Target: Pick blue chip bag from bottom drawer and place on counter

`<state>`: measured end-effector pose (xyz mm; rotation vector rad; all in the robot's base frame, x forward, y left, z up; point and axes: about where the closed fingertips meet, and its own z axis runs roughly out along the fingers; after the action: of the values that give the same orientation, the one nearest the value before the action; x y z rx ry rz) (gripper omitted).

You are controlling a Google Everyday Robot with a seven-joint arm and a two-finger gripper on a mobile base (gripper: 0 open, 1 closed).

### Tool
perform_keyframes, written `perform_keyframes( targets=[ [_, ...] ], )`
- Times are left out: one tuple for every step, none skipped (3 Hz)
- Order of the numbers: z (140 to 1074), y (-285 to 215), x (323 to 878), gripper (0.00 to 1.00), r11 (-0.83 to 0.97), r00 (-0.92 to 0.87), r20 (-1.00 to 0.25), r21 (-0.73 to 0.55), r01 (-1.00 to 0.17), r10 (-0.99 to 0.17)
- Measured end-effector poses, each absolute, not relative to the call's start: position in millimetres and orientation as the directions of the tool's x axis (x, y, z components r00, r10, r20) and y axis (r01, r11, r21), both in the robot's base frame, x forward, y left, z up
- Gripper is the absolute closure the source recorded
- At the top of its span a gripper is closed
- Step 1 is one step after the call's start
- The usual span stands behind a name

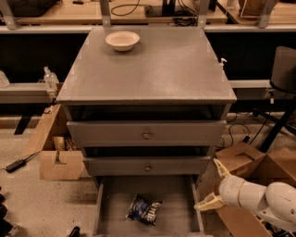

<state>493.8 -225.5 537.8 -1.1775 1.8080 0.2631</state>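
floor [18, 203]: pale, speckled | wooden benches [55, 10]: behind | cardboard boxes [58, 164]: both sides

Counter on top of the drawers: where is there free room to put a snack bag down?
The counter is bare except for the cream bowl at its back left; middle, front and right are free. In the bottom drawer, floor shows around the blue chip bag. The open hand hangs outside the drawer's right wall, crowded by cardboard boxes.
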Motion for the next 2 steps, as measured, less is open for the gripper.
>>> perform_keyframes(
  targets=[
    [507,-208,493,0.00,0.504,-0.140,-0.774,-0.252,-0.826,-0.617],
    [434,-176,490,0.00,0.489,-0.196,-0.752,-0.188,-0.852,-0.630]
  ],
)
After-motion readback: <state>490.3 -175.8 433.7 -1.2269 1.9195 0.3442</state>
